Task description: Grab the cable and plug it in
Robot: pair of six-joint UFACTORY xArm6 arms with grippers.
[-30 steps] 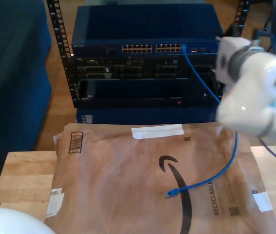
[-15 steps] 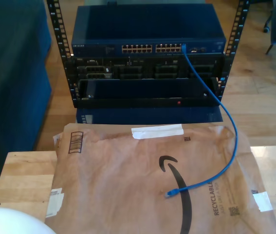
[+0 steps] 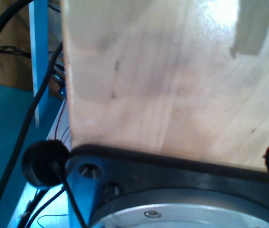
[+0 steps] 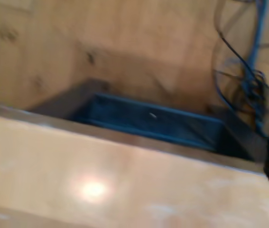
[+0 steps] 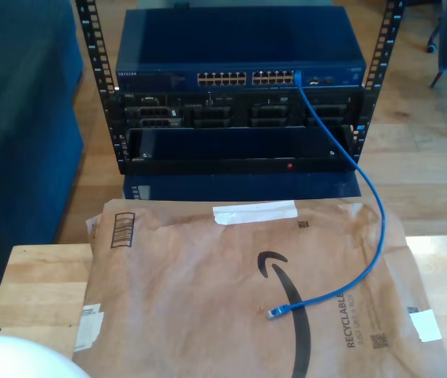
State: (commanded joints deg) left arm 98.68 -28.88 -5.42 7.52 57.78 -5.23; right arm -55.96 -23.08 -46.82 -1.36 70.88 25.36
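Two grippers, jaw state of either: open. My first gripper's view gives a dark mount edge over bare tabletop (image 3: 172,85), with black leads hanging beside a blue post. My second gripper's view gives a pale table edge (image 4: 125,185), a dark blue tray-like box (image 4: 158,123) below it, and a tangle of thin wires near a blue upright; whether that box holds anything cannot be told through the blur.

Item, cable (image 5: 369,236): blue, thin. One end sits in the last port at the exterior view's right of the switch (image 5: 239,47) atop the rack (image 5: 239,118). From there it drops in front of the rack and curves across the brown paper mailer (image 5: 207,299). Free plug (image 5: 274,313) lies on the mailer, just beside the printed black arrow.

Item, rack: switch on top, dark modules beneath, a recessed shelf below those, contents not legible.

Progress, judged: one end seated, free plug unheld and well apart from any port. Grasping, carrying and inserting are all done.
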